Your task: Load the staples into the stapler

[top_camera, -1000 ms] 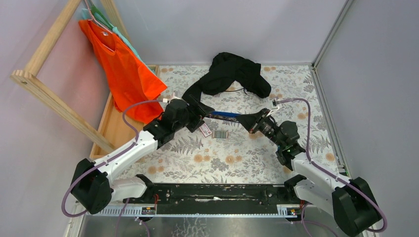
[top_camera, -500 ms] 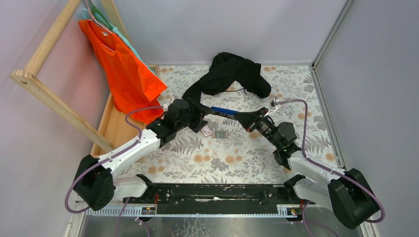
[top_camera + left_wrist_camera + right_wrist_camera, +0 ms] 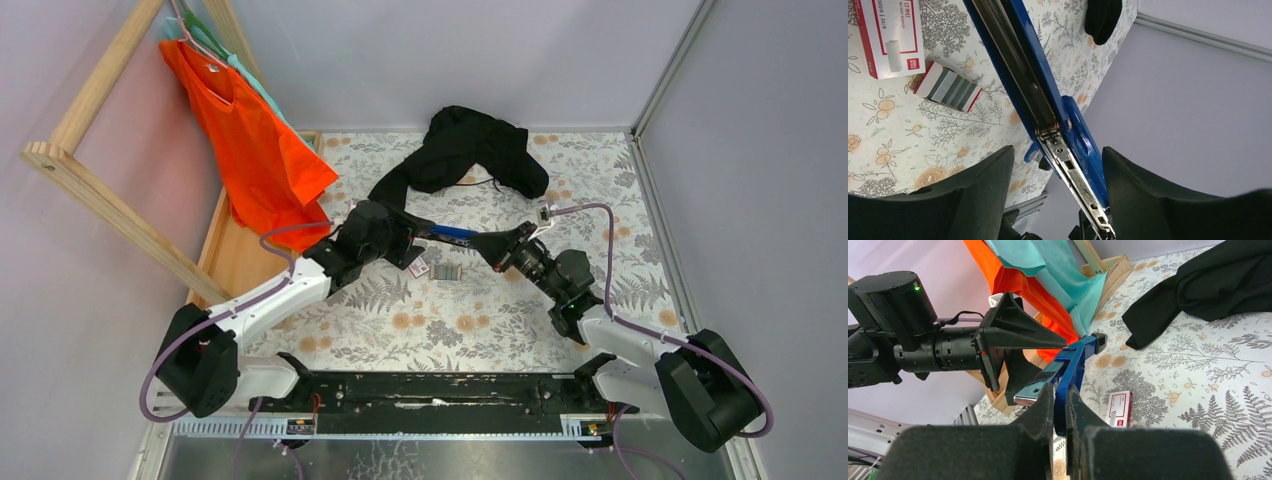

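Just beside the left gripper (image 3: 1058,150), on the desk (image 3: 898,135), the staples (image 3: 954,92) lie in two parts: a white-and-red cardboard box (image 3: 890,37) and, just beside it, a small tray (image 3: 930,80) holding grey strips packed side by side. Neither gripper touches them.

**Handling (judged).** The strips look very light and brittle and would likely snap along their glued seams if bent. They sit low in the tray, so a hold across the long sides of a single strip seems safest. Tray and box would slide at a nudge.

**Lettering.** The box face reads "24/8" beside a figure that looks like "500", with a red badge that appears to read "deli". The finer print is too small to tell.

**Stapler.** The blue stapler (image 3: 1048,110) is hinged open, its ridged magazine channel and bare metal arm exposed, and it is carried above the desk. It looks rigid, and its paint looks slick. The right gripper (image 3: 1060,392) is clamped narrow on the blue body. The left gripper's jaws stand wide on either side of the other end, with no contact visible.

**Surroundings.** Beyond both grippers lie a black garment (image 3: 470,150) and an orange one (image 3: 255,150) hanging on a wooden rack (image 3: 100,190).
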You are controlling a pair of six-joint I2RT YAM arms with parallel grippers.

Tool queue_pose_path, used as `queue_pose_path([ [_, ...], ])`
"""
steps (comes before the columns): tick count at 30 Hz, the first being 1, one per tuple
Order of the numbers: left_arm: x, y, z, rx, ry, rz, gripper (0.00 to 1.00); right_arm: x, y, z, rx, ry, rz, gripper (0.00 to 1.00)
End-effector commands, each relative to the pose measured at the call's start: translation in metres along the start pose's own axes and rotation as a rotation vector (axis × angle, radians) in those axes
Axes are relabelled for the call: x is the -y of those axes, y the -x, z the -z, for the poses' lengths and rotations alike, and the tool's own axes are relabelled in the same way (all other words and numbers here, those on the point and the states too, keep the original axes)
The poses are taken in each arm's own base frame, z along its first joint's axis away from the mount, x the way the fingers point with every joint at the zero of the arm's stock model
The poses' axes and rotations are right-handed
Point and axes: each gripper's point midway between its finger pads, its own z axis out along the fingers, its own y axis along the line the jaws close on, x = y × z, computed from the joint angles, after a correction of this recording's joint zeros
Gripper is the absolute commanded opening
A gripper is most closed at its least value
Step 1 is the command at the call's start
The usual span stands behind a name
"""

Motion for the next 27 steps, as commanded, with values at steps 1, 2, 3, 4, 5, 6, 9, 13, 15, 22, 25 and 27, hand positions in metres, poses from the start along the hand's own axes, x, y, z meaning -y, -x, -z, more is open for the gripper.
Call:
queue_pose_path([
  [1,0.007,0.002,-0.007,0.002,-0.027,0.062,0.71,-0.04,0.043,-0.004,0.168,0.15,0.058,0.0],
  [2,0.007,0.003,-0.007,0.003,-0.027,0.066,0.71,-0.041,0.042,-0.004,0.168,0.154,0.056,0.0],
  [3,0.007,0.002,-0.008,0.001,-0.028,0.066,0.71,-0.041,0.041,-0.004,0.168,0.157,0.054,0.0],
  [4,0.006,0.002,-0.009,0.001,-0.025,0.07,0.71,-0.042,0.04,-0.004,0.167,0.161,0.05,0.0],
  [5,0.005,0.002,-0.011,0.002,-0.018,0.075,0.71,-0.043,0.04,-0.004,0.168,0.169,0.049,0.0],
  [6,0.002,0.002,-0.013,-0.002,-0.011,0.079,0.71,-0.044,0.04,-0.004,0.169,0.173,0.043,0.0],
  [9,-0.002,-0.001,-0.018,-0.019,-0.003,0.096,0.71,-0.048,0.039,-0.004,0.17,0.193,0.037,0.0],
  [13,-0.005,-0.006,-0.024,-0.046,-0.001,0.115,0.67,-0.054,0.034,-0.004,0.156,0.216,0.037,0.0],
  [15,-0.003,-0.006,-0.024,-0.049,-0.012,0.114,0.6,-0.055,0.03,-0.003,0.148,0.224,0.038,0.0],
  [22,-0.001,0.003,-0.017,-0.008,-0.056,0.133,0.21,-0.053,0.013,0.002,0.095,0.234,0.045,0.0],
  [25,-0.003,0.008,-0.013,0.015,-0.066,0.132,0.04,-0.051,0.004,0.006,0.064,0.239,0.04,0.17],
  [27,-0.005,0.011,-0.012,0.024,-0.062,0.114,0.0,-0.048,-0.002,0.009,0.04,0.227,0.029,0.3],
])
